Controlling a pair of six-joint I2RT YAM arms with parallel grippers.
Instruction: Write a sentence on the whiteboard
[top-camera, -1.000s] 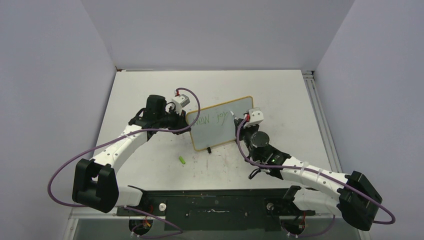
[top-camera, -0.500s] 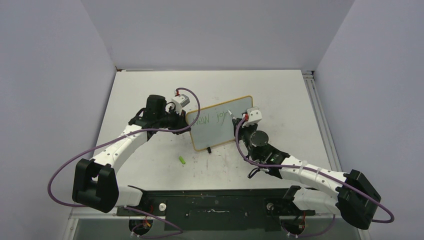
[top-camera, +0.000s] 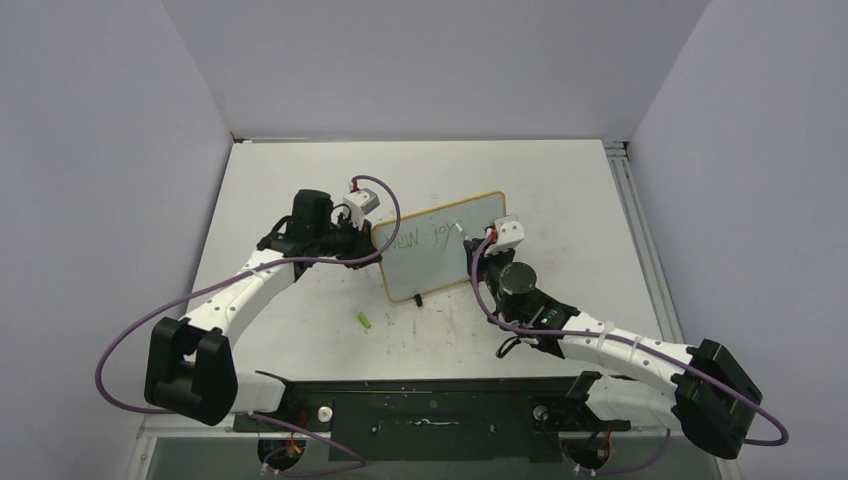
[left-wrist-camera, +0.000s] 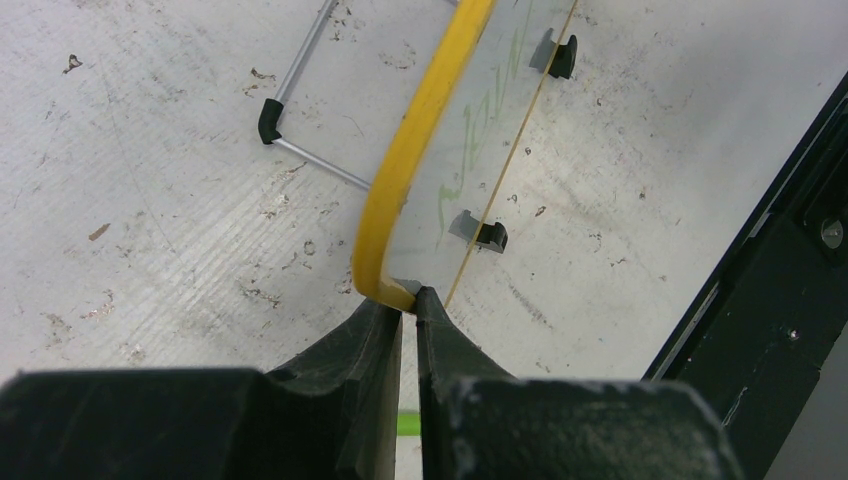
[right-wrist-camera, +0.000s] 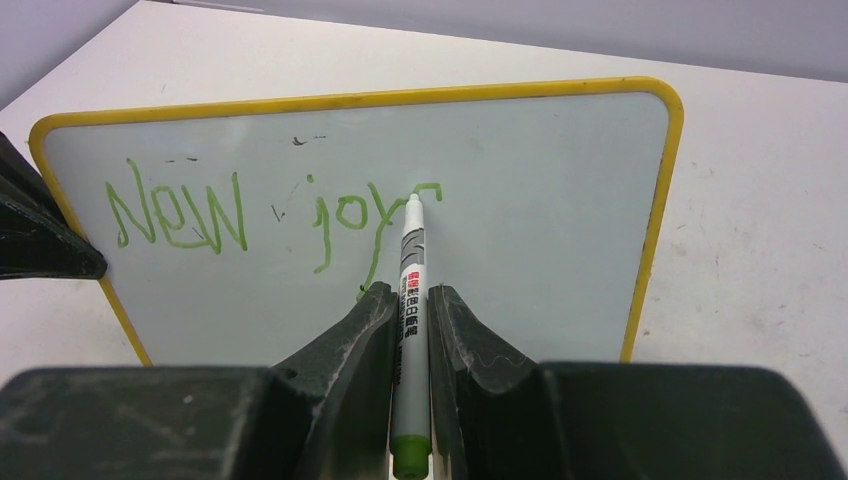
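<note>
The small rectangular whiteboard with rounded corners and a thin yellow frame (right-wrist-camera: 560, 250) stands upright on the scuffed white counter (top-camera: 300, 180), between the two pincers. The left pincer (left-wrist-camera: 410, 300) is closed narrow on the board's left edge near the rounded upper corner; its two black fingers (left-wrist-camera: 365, 335) pinch the yellow rim from both sides. Just beyond this pincer, two small black feet (left-wrist-camera: 488, 236) show at the board's lower edge, and a thin metal wire support (left-wrist-camera: 300, 60) lies on the counter at the other side of the rim.

The right pincer (right-wrist-camera: 408, 295) is closed on a white marker pen with a green rear end (right-wrist-camera: 412, 250), which points straight ahead of the fingers. The pen's tip touches the board's face. To the left of the tip stands the thin green handwritten sentence (right-wrist-camera: 180, 215), which reads "New joy", with one short green stroke right at the tip.

In the top view a small green cylinder piece (top-camera: 366, 320) lies on the counter, nearer to the bases than the left pincer, apart from the board.
</note>
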